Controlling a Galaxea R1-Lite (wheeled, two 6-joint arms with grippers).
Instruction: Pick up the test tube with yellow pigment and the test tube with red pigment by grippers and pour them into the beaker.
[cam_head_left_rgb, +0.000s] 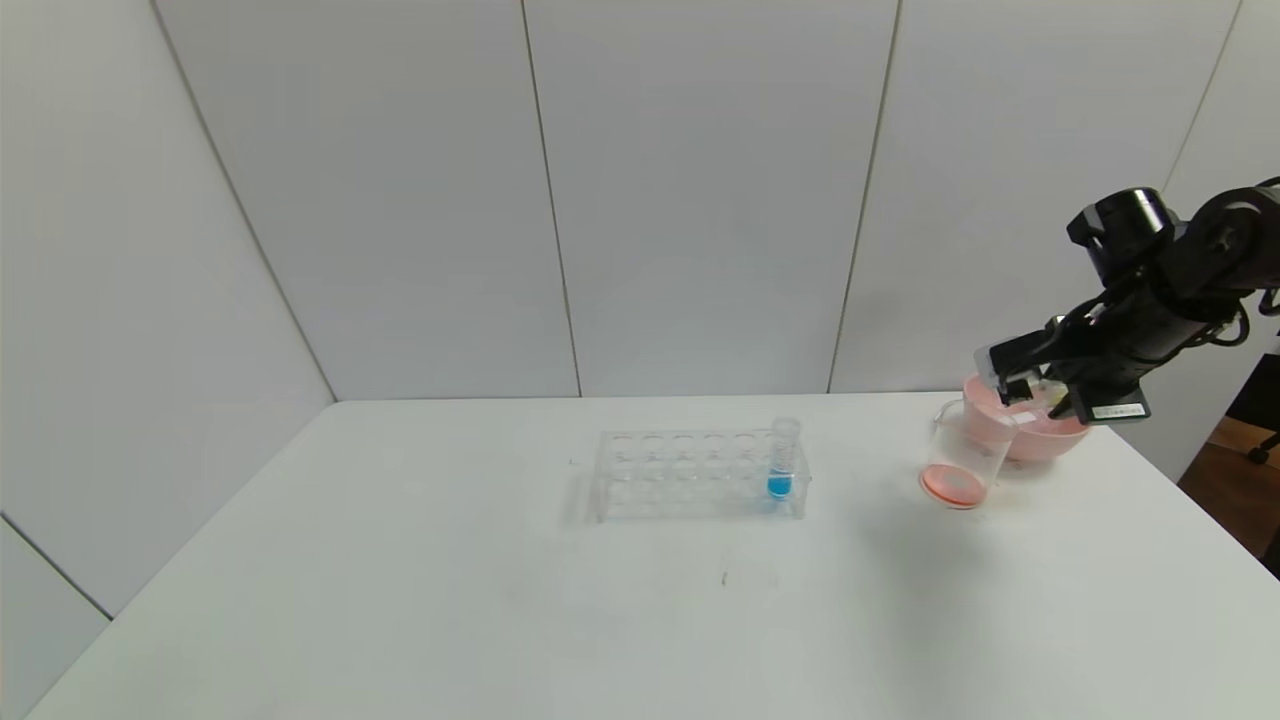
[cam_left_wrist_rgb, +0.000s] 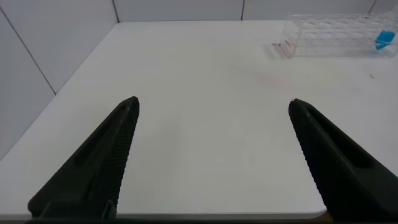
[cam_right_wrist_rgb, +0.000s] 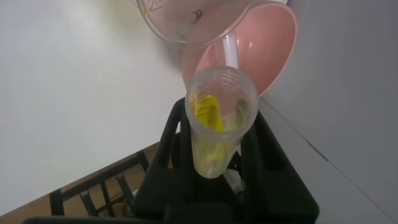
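Since the right gripper (cam_head_left_rgb: 1022, 392) sits over by the tabletop's far right corner, we can only half see it from the head camera, but the right wrist view shows its jaws clamped on the test tube with yellow pigment (cam_right_wrist_rgb: 216, 127). That tube is lying tilted, mouth aimed at the beaker (cam_head_left_rgb: 962, 452), which stands just beside the pink bowl (cam_head_left_rgb: 1040, 437) and has an orange-red layer at the bottom. We can't find the test tube with red pigment anywhere. Counting up: one beaker, one bowl, one clear rack (cam_head_left_rgb: 690, 474), and two tubes in sight, the second being the blue-tipped tube (cam_head_left_rgb: 781, 460) standing at the rack's right end, mid-table. The left gripper (cam_left_wrist_rgb: 211, 109) hangs near the tabletop's left edge, jaws wide apart, nothing in them.
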